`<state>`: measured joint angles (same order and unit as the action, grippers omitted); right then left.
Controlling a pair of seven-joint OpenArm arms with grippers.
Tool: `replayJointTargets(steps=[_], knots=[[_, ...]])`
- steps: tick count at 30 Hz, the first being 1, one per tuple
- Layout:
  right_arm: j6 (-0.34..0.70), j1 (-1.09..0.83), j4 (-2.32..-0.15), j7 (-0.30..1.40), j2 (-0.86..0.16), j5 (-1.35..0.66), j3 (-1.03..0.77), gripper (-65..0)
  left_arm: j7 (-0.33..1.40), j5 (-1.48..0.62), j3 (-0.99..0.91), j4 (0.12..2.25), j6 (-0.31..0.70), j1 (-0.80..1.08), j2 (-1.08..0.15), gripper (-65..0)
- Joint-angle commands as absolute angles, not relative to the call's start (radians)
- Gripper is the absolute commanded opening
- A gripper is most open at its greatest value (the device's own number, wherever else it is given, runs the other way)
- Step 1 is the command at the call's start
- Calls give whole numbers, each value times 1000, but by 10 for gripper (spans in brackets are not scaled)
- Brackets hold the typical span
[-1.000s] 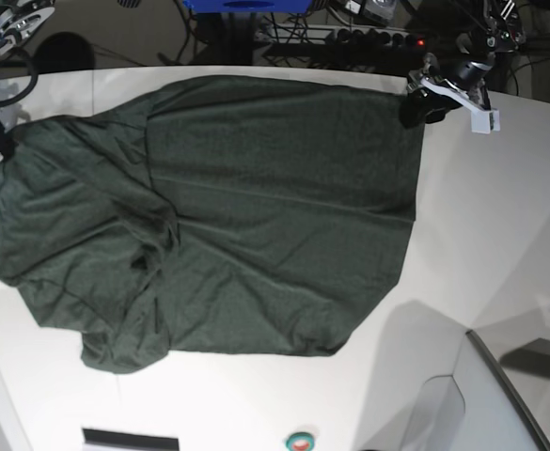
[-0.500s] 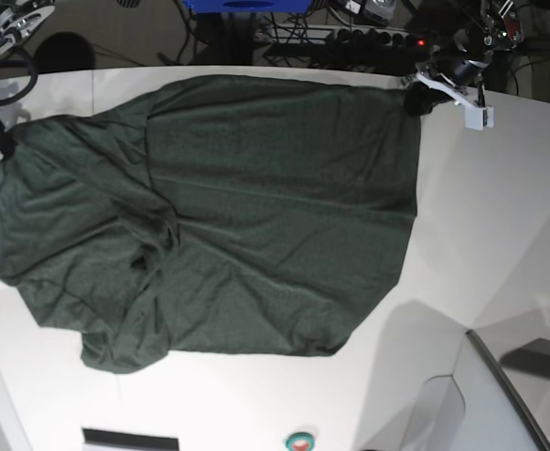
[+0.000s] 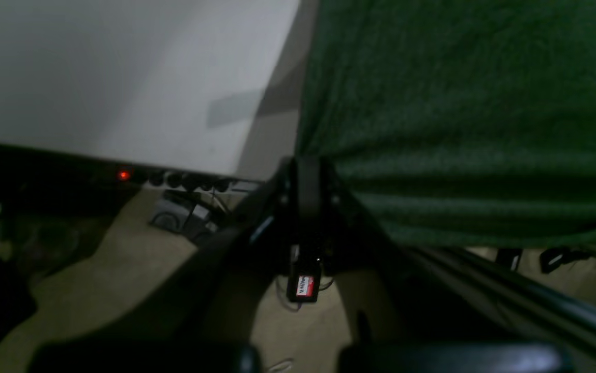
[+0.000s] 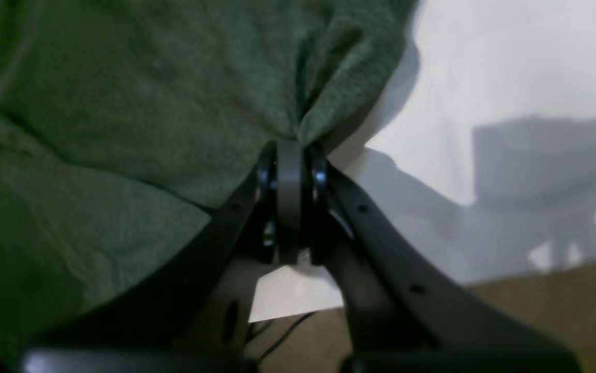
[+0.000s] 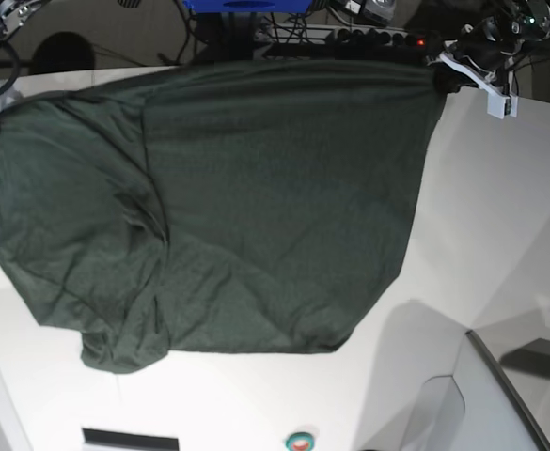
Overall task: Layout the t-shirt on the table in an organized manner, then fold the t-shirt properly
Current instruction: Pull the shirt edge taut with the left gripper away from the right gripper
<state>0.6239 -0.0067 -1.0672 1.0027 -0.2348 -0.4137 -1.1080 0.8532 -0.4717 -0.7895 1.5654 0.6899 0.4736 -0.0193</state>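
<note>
White and smooth, the large desk (image 5: 500, 207) fills the base view, and the plain dark green short-sleeved t-shirt (image 5: 256, 207) covers its left and middle. At upper right the left claw (image 5: 441, 77) is clenched on one far corner of the fabric; at the far left edge the right claw (image 4: 290, 147) pinches another. Probably both corners are held so the cloth can be stretched flat for folding.

The t-shirt (image 5: 256, 207) is soft, thin, dark green cloth with a fine knit grain and a matt face, creased toward the left of the base view. The bench (image 5: 500, 216) is smooth white with a faint satin sheen. Each hand, left hand (image 3: 306, 171) and right hand (image 4: 290, 155), looks like hard black plastic, slightly glossy.
</note>
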Motion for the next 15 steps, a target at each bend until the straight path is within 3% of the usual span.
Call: replayJointTargets(steps=[1,12,15], knots=[[605,-4,-1086,989,-265,-427,-1110,-650,840,-479,-792,1595,698,493,-30,-650],[593,-39,-1239,1092,-257,-427,-1109,-650,843,-483,-786,1653,698,538,-28,-650],[513,-16,-1259,1129,-257,-427,-1109,-650,868,-481,-785,1702,698,532,-15,-650]])
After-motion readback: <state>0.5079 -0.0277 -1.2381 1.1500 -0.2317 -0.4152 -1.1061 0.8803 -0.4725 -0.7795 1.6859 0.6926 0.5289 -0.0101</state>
